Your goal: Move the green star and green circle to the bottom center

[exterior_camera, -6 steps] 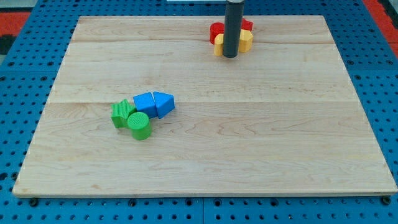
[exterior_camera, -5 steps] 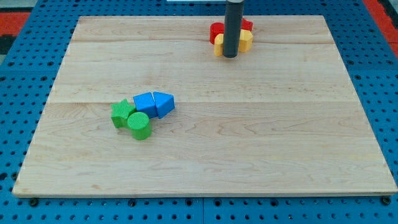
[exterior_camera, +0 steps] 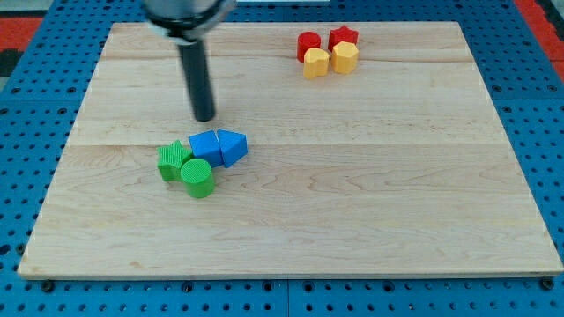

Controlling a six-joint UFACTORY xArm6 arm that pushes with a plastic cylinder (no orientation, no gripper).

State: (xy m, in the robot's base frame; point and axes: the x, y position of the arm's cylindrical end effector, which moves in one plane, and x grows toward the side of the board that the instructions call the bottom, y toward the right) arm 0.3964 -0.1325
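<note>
The green star point(exterior_camera: 173, 159) lies on the wooden board at the view's left of centre. The green circle point(exterior_camera: 197, 177) touches it on its lower right. Two blue blocks, a cube-like one point(exterior_camera: 205, 145) and a triangle point(exterior_camera: 232, 146), sit against them on the upper right. My tip point(exterior_camera: 204, 117) stands on the board just above the blue blocks, a short way up and to the right of the green star, touching nothing.
Two red blocks point(exterior_camera: 309, 42) point(exterior_camera: 343, 37) and two yellow blocks point(exterior_camera: 315, 62) point(exterior_camera: 345, 57) are grouped near the view's top right of centre. The board point(exterior_camera: 352, 220) lies on a blue pegboard.
My tip has moved from in front of the red and yellow group to the view's left and down, ending just above the blue blocks. No block has moved.
</note>
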